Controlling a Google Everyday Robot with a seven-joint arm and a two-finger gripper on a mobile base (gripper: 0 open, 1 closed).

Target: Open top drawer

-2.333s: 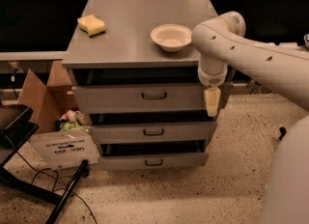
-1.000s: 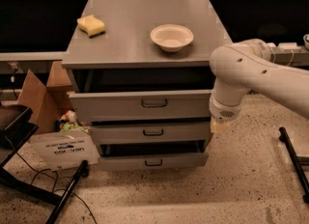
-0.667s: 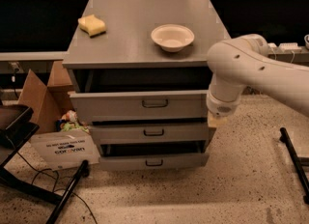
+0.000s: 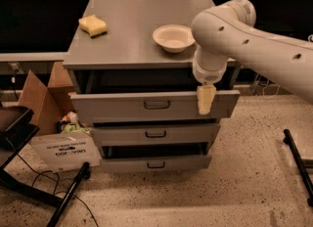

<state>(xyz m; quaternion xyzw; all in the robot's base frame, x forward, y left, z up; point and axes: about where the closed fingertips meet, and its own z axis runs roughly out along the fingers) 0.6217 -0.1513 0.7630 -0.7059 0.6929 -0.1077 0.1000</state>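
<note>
The top drawer (image 4: 122, 105) is the widest grey front of three, with a small black loop handle (image 4: 157, 104) at its centre. It stands pulled out a little from under the grey cabinet top (image 4: 127, 35). My gripper (image 4: 205, 99) hangs from the white arm (image 4: 230, 30) in front of the drawer's right part, to the right of the handle and apart from it. Its cream fingers point down.
A yellow sponge (image 4: 93, 25) and a white bowl (image 4: 173, 37) lie on the cabinet top. Two narrower drawers (image 4: 155, 134) sit below. A cardboard box (image 4: 41, 96) and a white sign (image 4: 63, 147) stand at the lower left. A black stand leg (image 4: 296, 157) is at the right.
The arm has moved left and up, bringing the gripper from beside the cabinet's right edge to in front of the top drawer's right part. The view has not shifted.
</note>
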